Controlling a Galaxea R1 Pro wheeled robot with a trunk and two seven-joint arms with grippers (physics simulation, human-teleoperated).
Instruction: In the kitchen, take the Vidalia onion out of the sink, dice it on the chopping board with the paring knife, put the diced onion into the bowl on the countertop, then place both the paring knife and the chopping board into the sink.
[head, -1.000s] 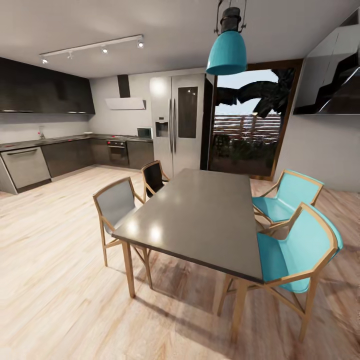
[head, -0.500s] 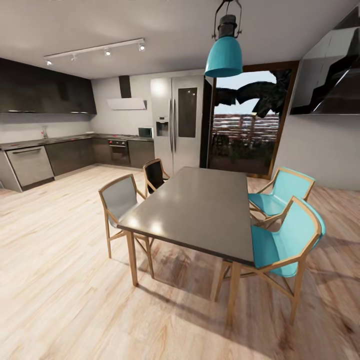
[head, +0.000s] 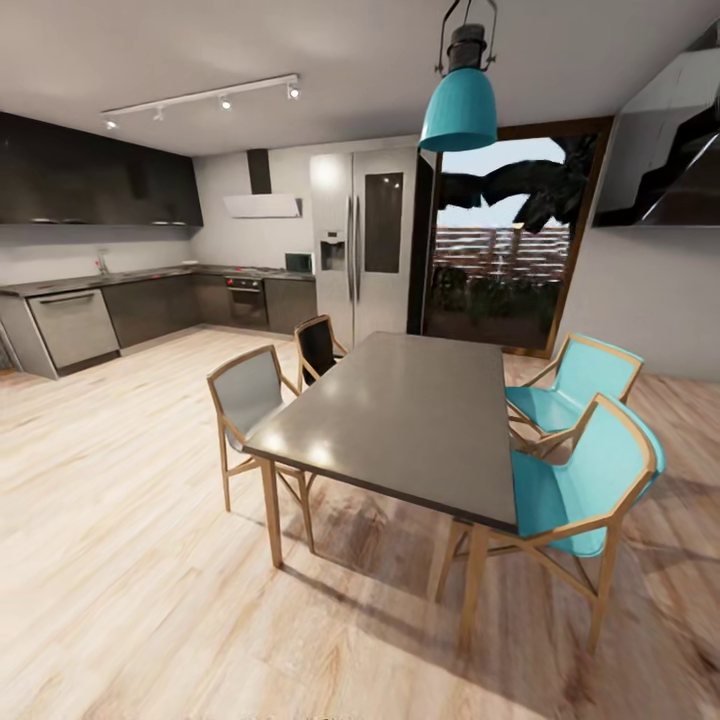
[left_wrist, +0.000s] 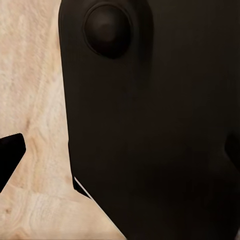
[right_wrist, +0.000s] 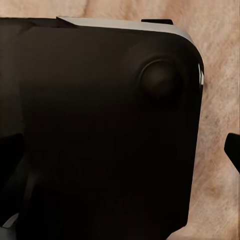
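One long grey worktop runs along the far kitchen wall, well away from me.
From there outward I see the dark dining table, four chairs and a teal lamp. Both wrist cameras face black robot housing above the wood floor; I cannot tell either tool's opening.

A dark dining table stands on the light wood floor, with two turquoise chairs at one side, a grey chair opposite. A teal pendant lamp hangs above; a steel refrigerator stands behind.
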